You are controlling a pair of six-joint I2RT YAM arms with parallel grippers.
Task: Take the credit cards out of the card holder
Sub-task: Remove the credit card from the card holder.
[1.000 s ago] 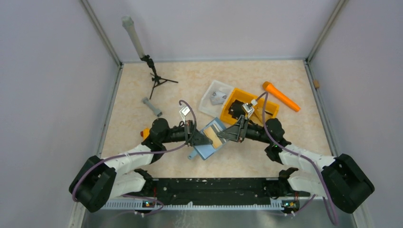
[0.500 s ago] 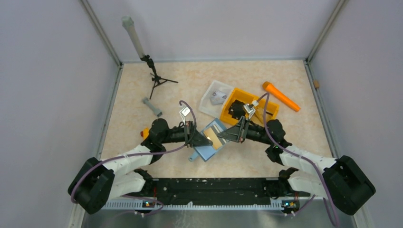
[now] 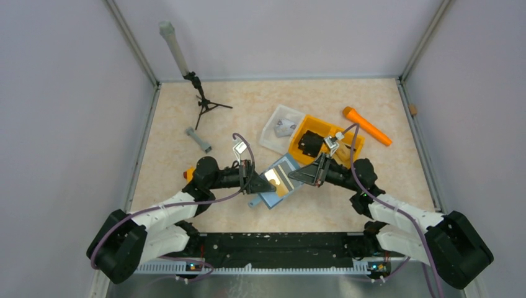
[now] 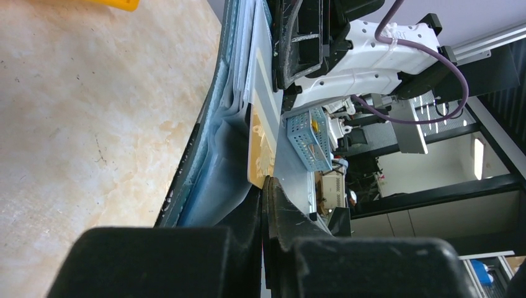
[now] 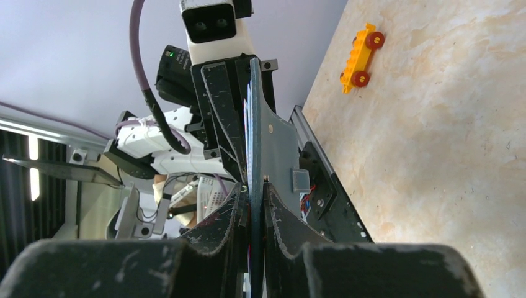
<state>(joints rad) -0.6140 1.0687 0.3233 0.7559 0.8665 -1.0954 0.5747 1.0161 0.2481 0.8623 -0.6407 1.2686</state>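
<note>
Teal-blue folding card holder (image 3: pixel 271 195) is open, tan card (image 3: pixel 283 184) showing; left gripper (image 3: pixel 270 184) is shut at the card's corner and right gripper (image 3: pixel 292 178) pinches the holder's right edge.

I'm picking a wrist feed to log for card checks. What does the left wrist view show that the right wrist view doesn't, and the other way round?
Left wrist only: the light-blue inside of the card holder, a gold card sitting in its pocket, and the right arm's white link.
Right wrist only: a yellow toy piece with red wheels on the table, and the left arm's wrist camera.
Both: the card holder seen edge-on, pinched in the right claw, above the marbled table.
</note>
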